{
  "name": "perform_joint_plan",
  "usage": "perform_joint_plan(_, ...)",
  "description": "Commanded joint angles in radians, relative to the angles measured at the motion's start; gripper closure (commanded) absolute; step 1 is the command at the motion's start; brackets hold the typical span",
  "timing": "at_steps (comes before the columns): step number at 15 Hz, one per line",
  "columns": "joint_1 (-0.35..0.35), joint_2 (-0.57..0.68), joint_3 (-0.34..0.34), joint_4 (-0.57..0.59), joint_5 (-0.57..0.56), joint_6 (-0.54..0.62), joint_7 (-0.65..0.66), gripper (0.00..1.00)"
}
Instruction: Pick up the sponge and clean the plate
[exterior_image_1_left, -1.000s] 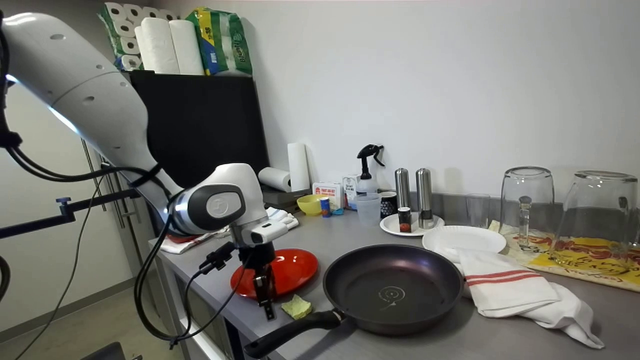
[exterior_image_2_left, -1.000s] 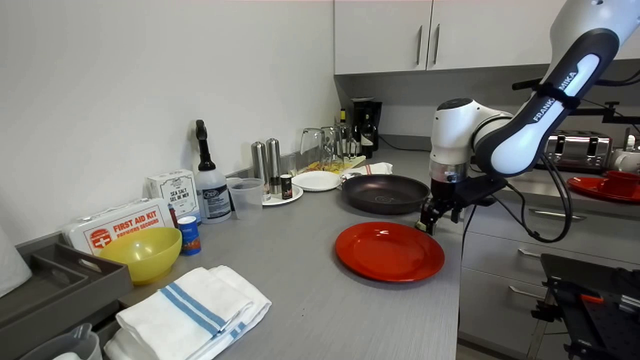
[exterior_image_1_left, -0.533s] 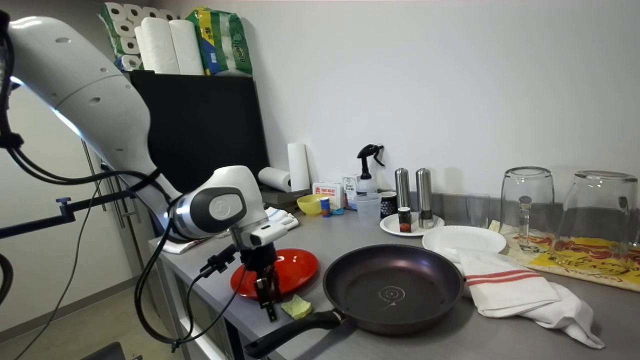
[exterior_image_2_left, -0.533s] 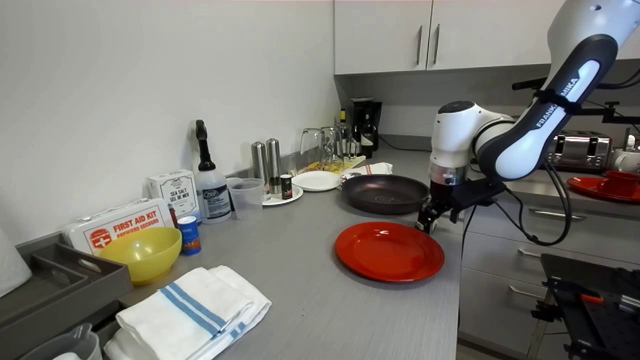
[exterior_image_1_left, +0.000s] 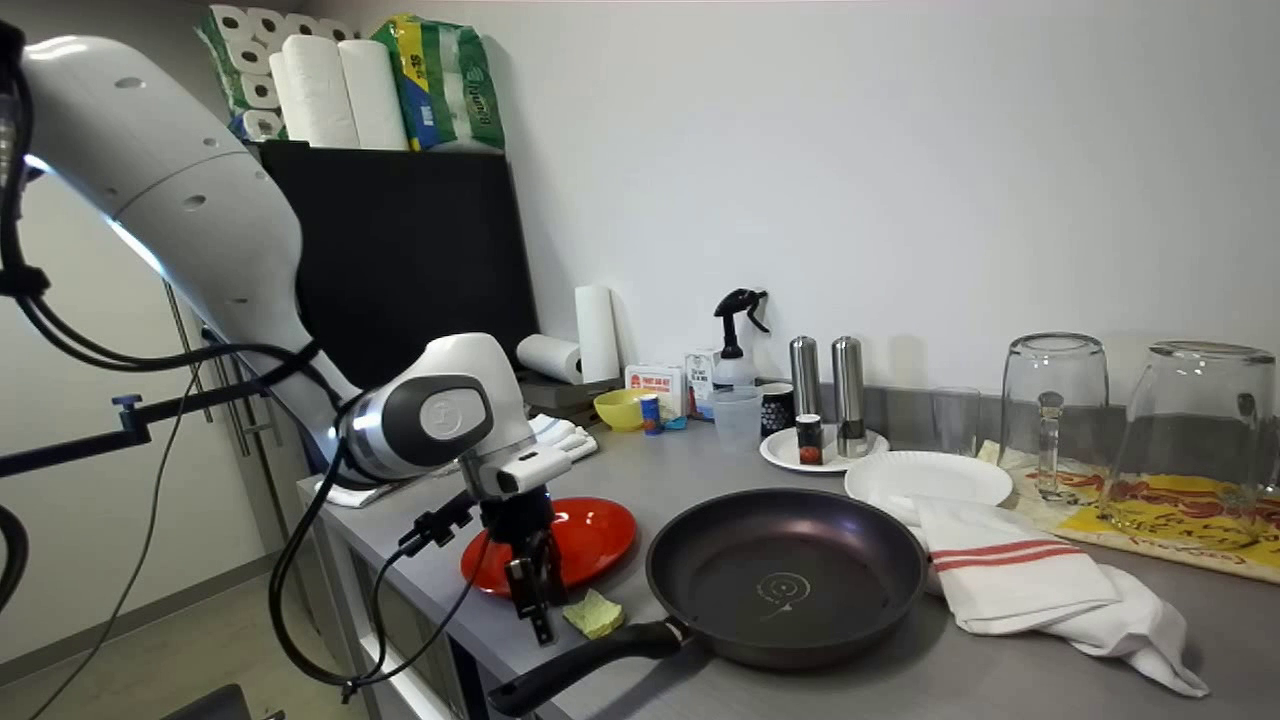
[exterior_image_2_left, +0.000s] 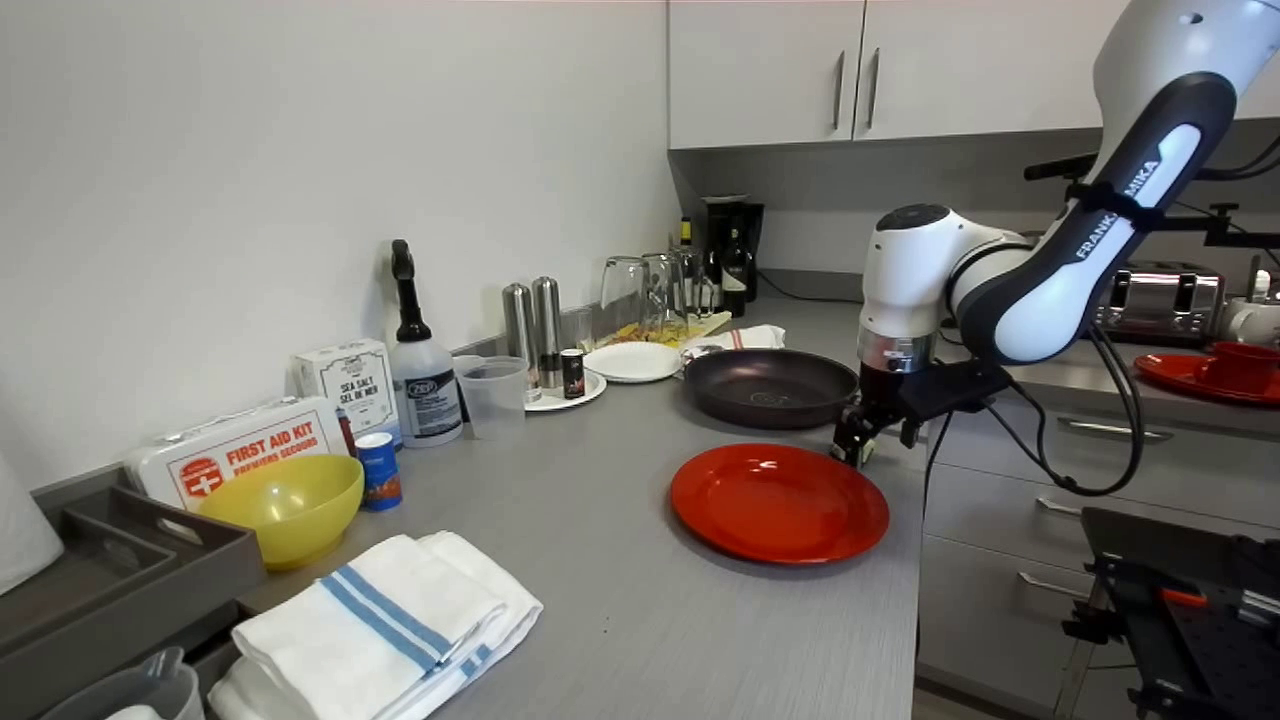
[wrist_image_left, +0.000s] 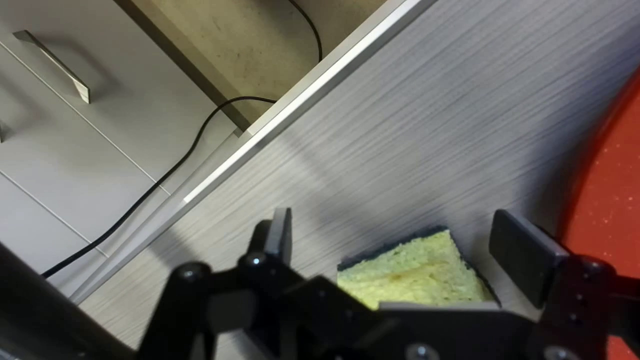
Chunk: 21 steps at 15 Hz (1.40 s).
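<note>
The small yellow sponge with a dark underside lies on the counter between the red plate and the pan handle. In the wrist view the sponge lies between the spread fingers of my gripper, with gaps on both sides; its lower part is hidden behind the gripper body. The open gripper points down beside the sponge in an exterior view. The gripper mostly hides the sponge in an exterior view. The glossy red plate lies flat beside the gripper; its edge shows near the right finger.
A black frying pan stands close by, its handle reaching past the sponge. The counter's front edge is near the gripper. A white towel, white plate and yellow bowl also stand on the counter.
The arm and gripper have barely moved, with the fingers still near the sponge. The sponge, plate and pan have not visibly moved.
</note>
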Motion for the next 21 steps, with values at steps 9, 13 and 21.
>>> perform_joint_plan(9, 0.011, 0.004, -0.006, 0.001, 0.003, 0.001, -0.001, 0.00)
perform_joint_plan(13, 0.011, 0.005, -0.006, 0.000, 0.003, 0.001, -0.001, 0.00)
perform_joint_plan(21, -0.005, 0.008, -0.010, 0.001, 0.044, 0.069, -0.013, 0.00)
